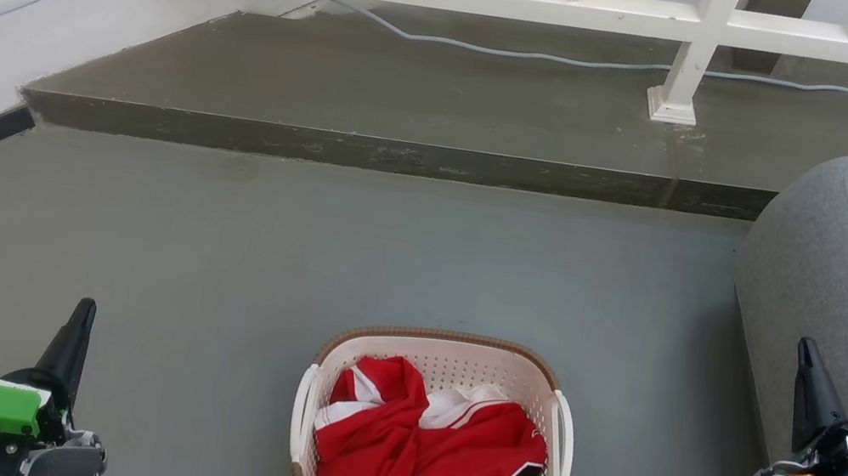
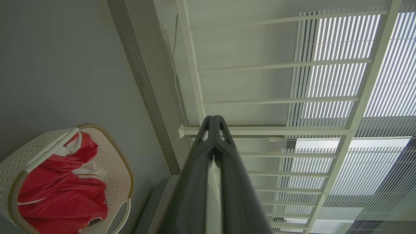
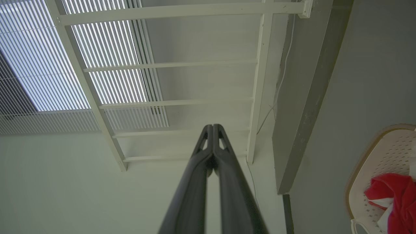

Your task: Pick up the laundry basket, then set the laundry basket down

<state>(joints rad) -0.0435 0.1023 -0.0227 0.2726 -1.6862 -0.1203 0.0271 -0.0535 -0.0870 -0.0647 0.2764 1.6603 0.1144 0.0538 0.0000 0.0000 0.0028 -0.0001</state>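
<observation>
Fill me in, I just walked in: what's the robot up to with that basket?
Nothing is being handled yet. The laundry basket, holding a red and white garment, sits on the grey floor between the robot's arms. The left end effector and right end effector hang on either side of it, both shut, touching nothing. The pick-up has not begun.

Red clothing (image 1: 430,459) apparently hides the bottom of the laundry basket (image 1: 454,364).

We get soft, even daylight on the matte grey concrete floor (image 1: 418,272), shadows faint. White slatted window blinds (image 2: 334,74) glare in our wrist views, where long dark gripper fingers (image 2: 191,195) blur close up.
</observation>
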